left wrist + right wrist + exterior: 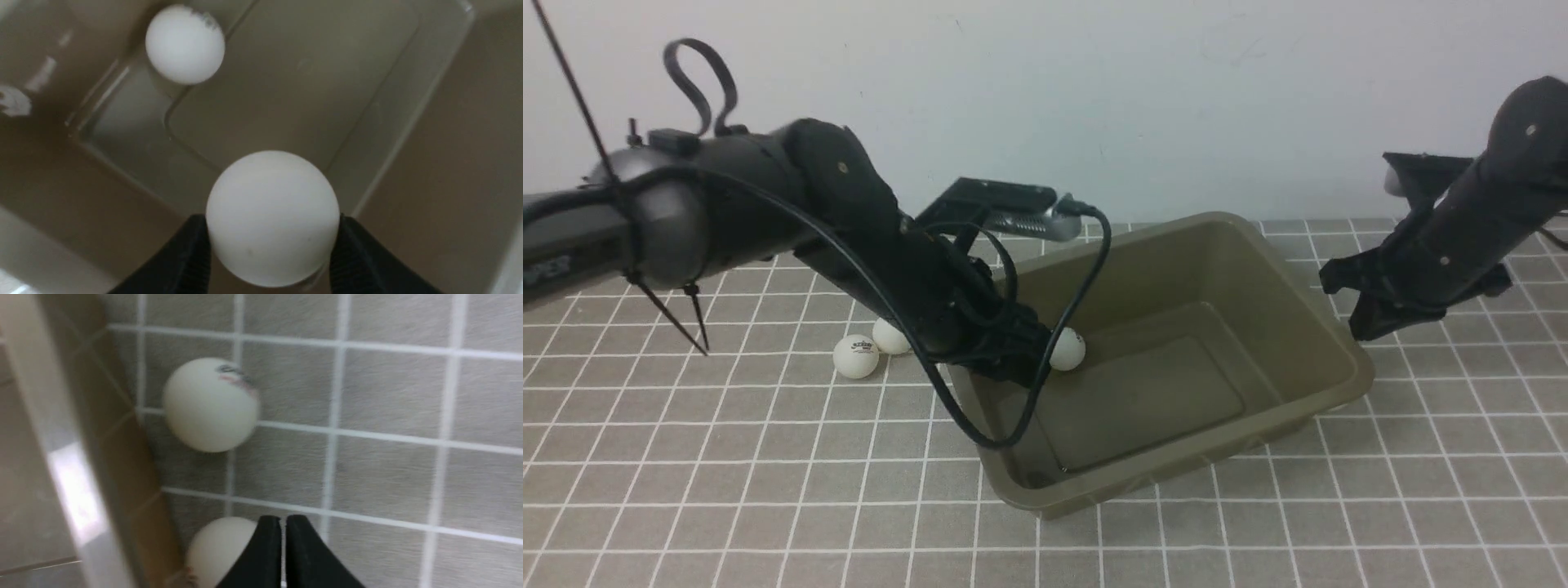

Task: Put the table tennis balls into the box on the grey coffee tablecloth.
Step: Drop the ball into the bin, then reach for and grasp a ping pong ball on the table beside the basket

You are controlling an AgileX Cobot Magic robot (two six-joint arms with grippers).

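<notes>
While clamped on a ball [272, 218], the left end effector [270, 234] hangs over the box [1311, 327].

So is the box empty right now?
Not empty: a loose ball sits inside the box; the left gripper holds a second ball over it.

Dark print on one table tennis ball [856, 357] is unreadably small.

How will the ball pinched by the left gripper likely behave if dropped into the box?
Probably light and stiff: the ball looks round between the fingers. It is a smooth sphere, so it is likely to bounce and roll on the box's glossy flat floor.
</notes>
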